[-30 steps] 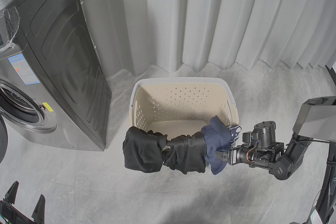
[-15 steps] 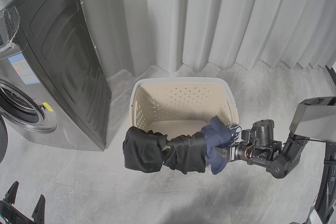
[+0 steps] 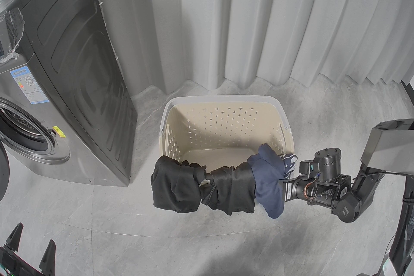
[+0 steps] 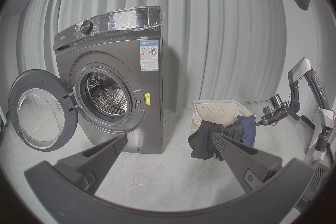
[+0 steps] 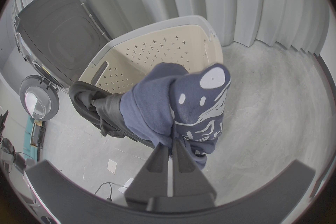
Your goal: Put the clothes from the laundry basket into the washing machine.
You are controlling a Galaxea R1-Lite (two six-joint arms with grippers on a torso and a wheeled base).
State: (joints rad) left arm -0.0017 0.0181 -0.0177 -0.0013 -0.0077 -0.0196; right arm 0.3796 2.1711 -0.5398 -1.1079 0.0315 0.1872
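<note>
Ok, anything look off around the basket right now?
Yes. The black garment and the navy garment are draped over the near rim of the basket, hanging outside it rather than lying inside. The right gripper is shut on the navy garment. Nothing looks spilled or damaged.

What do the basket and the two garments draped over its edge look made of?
The laundry basket looks like moulded plastic: matte cream, grey rim, star-shaped punched holes. The navy garment seems a soft knit, perhaps sweatshirt cotton: fuzzy surface, white print. The black garment looks like thin, smooth synthetic, judging by its faint sheen.
</note>
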